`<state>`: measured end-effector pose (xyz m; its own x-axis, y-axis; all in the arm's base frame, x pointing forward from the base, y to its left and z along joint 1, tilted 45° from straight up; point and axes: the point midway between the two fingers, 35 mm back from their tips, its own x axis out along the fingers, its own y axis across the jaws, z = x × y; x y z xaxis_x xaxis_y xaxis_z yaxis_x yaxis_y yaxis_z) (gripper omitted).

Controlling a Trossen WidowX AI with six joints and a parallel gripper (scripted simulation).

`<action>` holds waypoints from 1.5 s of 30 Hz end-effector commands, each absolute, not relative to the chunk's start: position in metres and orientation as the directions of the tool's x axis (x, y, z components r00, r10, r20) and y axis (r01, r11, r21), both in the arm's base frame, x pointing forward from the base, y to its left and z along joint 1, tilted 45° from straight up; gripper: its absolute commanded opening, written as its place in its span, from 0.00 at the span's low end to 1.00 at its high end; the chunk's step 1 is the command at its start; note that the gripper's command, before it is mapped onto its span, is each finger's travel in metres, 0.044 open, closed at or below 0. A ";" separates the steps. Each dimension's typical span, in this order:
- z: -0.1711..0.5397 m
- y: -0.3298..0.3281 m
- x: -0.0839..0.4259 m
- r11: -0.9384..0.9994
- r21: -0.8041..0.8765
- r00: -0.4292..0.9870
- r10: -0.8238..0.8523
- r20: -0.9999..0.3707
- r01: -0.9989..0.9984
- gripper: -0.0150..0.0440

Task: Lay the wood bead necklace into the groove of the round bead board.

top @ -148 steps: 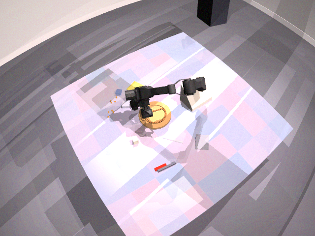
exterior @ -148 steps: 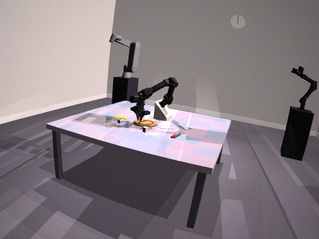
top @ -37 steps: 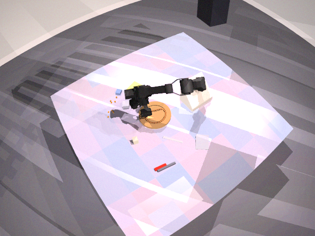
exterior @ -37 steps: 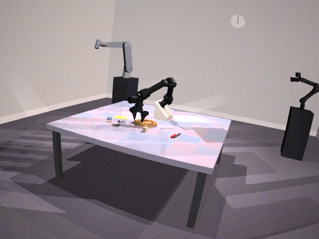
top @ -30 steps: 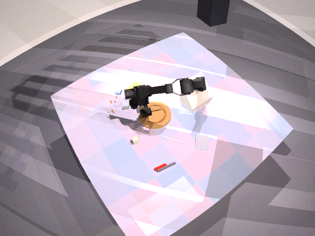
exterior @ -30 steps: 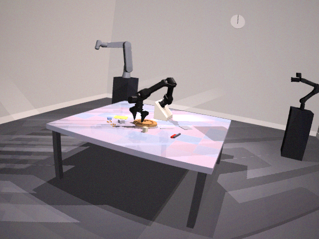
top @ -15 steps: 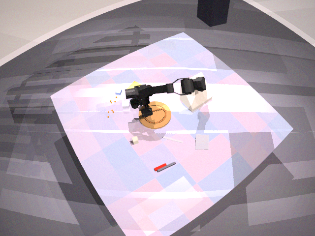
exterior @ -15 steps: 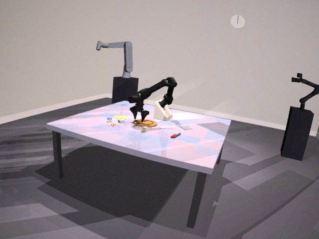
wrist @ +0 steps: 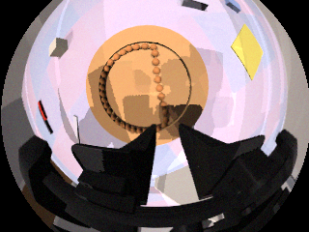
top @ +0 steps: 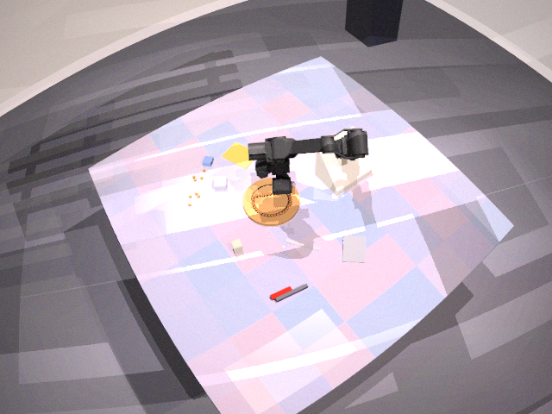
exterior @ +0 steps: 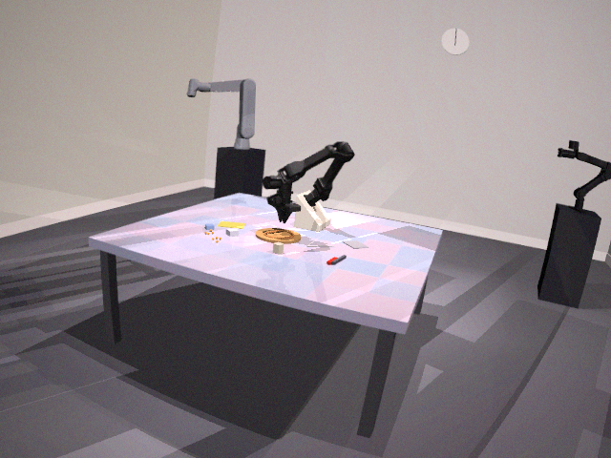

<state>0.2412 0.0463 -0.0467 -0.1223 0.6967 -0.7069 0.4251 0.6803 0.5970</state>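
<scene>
The round wooden bead board (top: 247, 203) (exterior: 261, 236) (wrist: 199, 77) lies flat with a thin circular groove. The brown wood bead necklace (top: 270, 216) (wrist: 156, 71) lies on it. In the wrist view, its beads follow the groove around the left from top to bottom, then run nearly straight between top and bottom, right of the centre. The groove's right arc shows no beads. My gripper (exterior: 284, 220) (wrist: 168, 128) is partly open and empty, above the board. Its left fingertip hides a little of the lower board edge in the wrist view.
A white block (top: 219, 183), a blue block (top: 207, 161), a yellow square (top: 235, 154) and several small orange beads (top: 196, 193) lie left of the arm. A beige cube (top: 237, 247), a white stick (top: 302, 244), a grey square (top: 354, 249) and a red-and-grey pen (top: 280, 292) lie nearer the front.
</scene>
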 end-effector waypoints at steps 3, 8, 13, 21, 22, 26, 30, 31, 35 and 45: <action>-0.049 0.050 0.234 0.679 0.589 -0.122 0.694 -0.709 0.439 0.46; -0.051 0.050 0.237 0.681 0.591 -0.112 0.691 -0.714 0.432 0.46; -0.055 0.054 0.237 0.681 0.591 -0.113 0.691 -0.713 0.433 0.46; -0.063 0.063 0.234 0.680 0.590 -0.117 0.693 -0.711 0.436 0.46; -0.064 0.064 0.233 0.679 0.590 -0.118 0.693 -0.711 0.436 0.46; -0.068 0.069 0.231 0.679 0.590 -0.120 0.694 -0.710 0.438 0.46; -0.072 0.073 0.230 0.678 0.590 -0.122 0.695 -0.709 0.439 0.46; -0.073 0.074 0.229 0.678 0.590 -0.122 0.695 -0.708 0.439 0.46; -0.073 0.074 0.229 0.678 0.590 -0.122 0.695 -0.708 0.439 0.46; -0.072 0.073 0.232 0.681 0.591 -0.117 0.692 -0.712 0.432 0.25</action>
